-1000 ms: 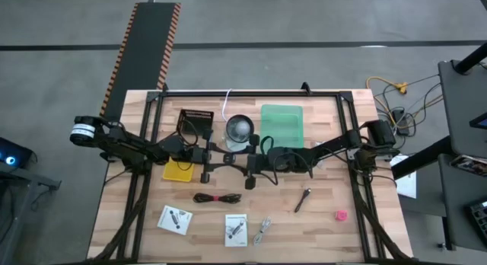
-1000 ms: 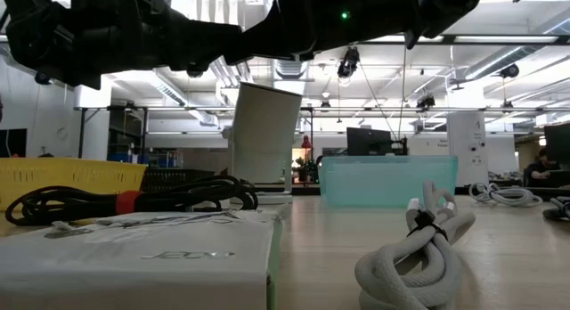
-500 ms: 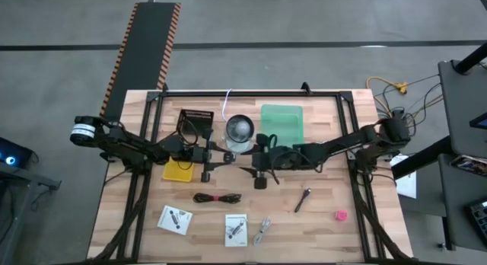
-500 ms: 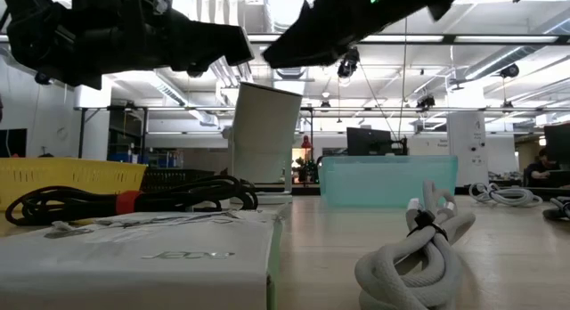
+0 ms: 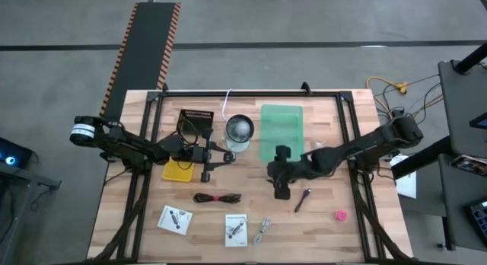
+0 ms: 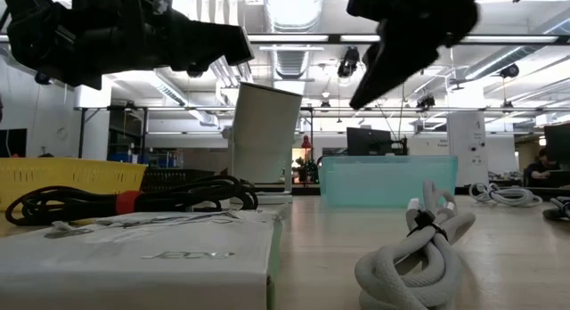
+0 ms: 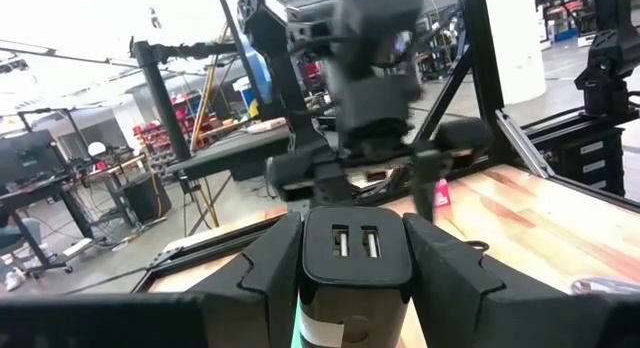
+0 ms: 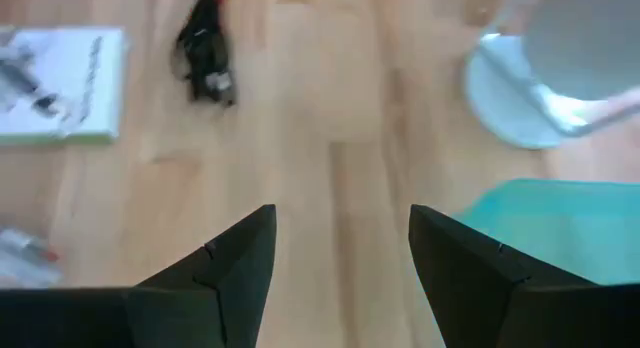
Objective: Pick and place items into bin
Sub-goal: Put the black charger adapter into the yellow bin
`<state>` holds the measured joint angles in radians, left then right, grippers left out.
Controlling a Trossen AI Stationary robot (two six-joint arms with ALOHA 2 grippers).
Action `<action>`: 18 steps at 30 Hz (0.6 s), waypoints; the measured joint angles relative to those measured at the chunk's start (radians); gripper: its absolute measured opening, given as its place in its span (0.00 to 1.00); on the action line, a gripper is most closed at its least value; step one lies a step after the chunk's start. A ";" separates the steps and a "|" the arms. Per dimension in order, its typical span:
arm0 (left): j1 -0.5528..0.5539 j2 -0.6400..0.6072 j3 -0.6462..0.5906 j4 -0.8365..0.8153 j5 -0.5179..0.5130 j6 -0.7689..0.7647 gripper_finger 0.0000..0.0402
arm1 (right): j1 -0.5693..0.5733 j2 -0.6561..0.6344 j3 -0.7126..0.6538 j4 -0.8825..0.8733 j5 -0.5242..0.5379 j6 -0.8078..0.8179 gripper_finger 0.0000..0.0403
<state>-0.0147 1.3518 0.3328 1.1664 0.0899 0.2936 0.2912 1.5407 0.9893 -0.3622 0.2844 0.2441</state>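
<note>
My left gripper (image 7: 355, 226) hovers over the table's middle left (image 5: 210, 160), shut on a small black cube (image 7: 355, 260) with two sockets in its face. My right gripper (image 8: 340, 250) is open and holds nothing; it hangs above bare wood (image 5: 281, 192) in front of the green bin (image 5: 281, 125). Flat on the table lie the black-and-red coiled cable (image 5: 218, 197), two white cards (image 5: 174, 219) (image 5: 236, 229), a silver-grey piece (image 5: 262, 231), the dark stick-like tool (image 5: 302, 199) and the pink-red lump (image 5: 341, 215). My left gripper pinches the black cube by its two side faces (image 7: 312, 250), one finger (image 7: 268, 263) on each side. The fingers come level from the table's left. The cube is lifted clear of the table, its socket face toward the wrist camera.
A yellow tray (image 5: 179, 170) and a black basket (image 5: 195, 122) sit by the left arm, a white lamp (image 5: 239, 130) beside the green bin. The black frame rails (image 5: 251, 92) border the far side. Bare wood lies between the cable and the tool.
My right arm has swung away from the left gripper, toward the table's right and near edge, and its gripper has turned from pointing left to pointing mostly down. The left arm has kept still with the cube.
</note>
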 joint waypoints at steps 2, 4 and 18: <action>0.000 0.000 0.000 0.001 0.001 0.001 0.33 | 0.022 0.018 -0.008 0.006 0.002 -0.015 0.53; 0.000 0.000 0.000 -0.001 0.001 0.001 0.33 | 0.034 0.036 -0.014 0.016 0.002 -0.021 0.53; -0.001 -0.007 0.000 -0.007 0.001 -0.022 0.33 | 0.042 0.155 -0.103 0.254 -0.003 -0.100 0.53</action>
<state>-0.0154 1.3449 0.3325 1.1592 0.0914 0.2718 0.3337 1.6954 0.8864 -0.1078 0.2816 0.1437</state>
